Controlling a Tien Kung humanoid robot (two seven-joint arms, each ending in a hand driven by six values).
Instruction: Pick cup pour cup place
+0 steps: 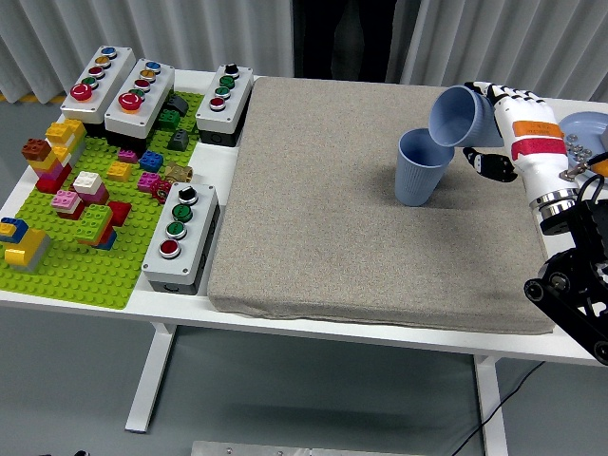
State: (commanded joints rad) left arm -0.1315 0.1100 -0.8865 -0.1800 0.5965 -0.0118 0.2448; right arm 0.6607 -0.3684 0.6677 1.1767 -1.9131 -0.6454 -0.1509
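Note:
A blue cup stands upright on the grey mat, right of its middle. A second blue cup is tipped steeply over it, mouth down and to the left, its rim just above the standing cup's rim. My right hand, white with black fingers, is shut on the tipped cup from the right. What is inside either cup cannot be seen. The left arm is out of the picture.
A green brick plate with several coloured bricks lies at the left. Grey button boxes stand around it. A blue plate with small metal parts is at the right edge.

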